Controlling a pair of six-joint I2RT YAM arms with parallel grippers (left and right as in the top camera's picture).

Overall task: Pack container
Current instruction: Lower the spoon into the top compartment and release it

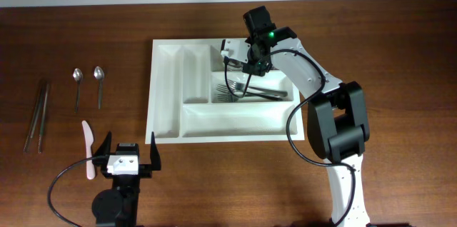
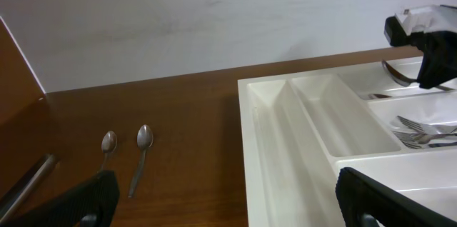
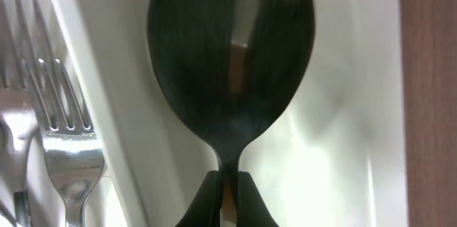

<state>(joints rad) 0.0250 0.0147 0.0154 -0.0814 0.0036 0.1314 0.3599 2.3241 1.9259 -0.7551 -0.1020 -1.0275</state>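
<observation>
Container (image 1: 235, 121), frame centre. I am holding a large spoon (image 3: 230, 56) clamped in the right gripper (image 3: 227, 197) just above its uppermost long compartment, spoon axis running along that compartment. The left gripper (image 1: 127, 157), spread and empty, is waiting lower left, farther off.

Brown wooden table (image 1: 400, 27), white cutlery tray (image 1: 235, 120) mid-table, two small spoons (image 1: 99, 91), dark sticks (image 1: 37, 116), white knife (image 1: 87, 148) at left.

we can read no text, label, brand, number or sign anywhere in these views; nothing on any surface shows legible writing to us.
</observation>
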